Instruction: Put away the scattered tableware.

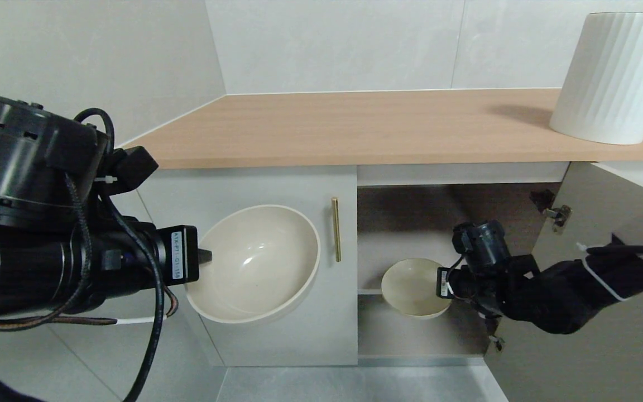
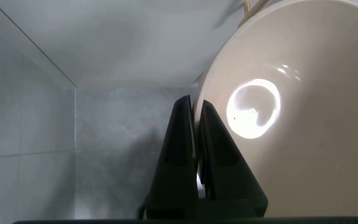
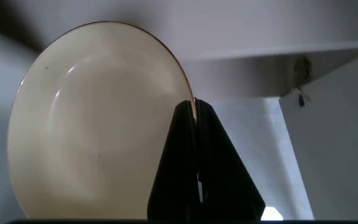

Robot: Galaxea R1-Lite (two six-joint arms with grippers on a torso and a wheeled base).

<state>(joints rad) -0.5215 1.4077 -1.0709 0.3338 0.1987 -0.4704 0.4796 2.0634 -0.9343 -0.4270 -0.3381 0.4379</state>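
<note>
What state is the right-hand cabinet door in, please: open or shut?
Open. The right door is swung outward, its hinge exposed, and the shelf inside shows behind the small bowl held by the right gripper.

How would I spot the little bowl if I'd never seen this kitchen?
Find the wooden counter; below it, the cupboard stands open on the right. The little bowl is in that opening, pinched at its rim by the right tool. The other bowl is bigger, held before the shut door.

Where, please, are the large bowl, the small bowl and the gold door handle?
large bowl (image 1: 254, 262), head view, inner base.
small bowl (image 1: 411, 287), head view, inner surface.
gold door handle (image 1: 335, 229), head view, middle of bar.
</note>
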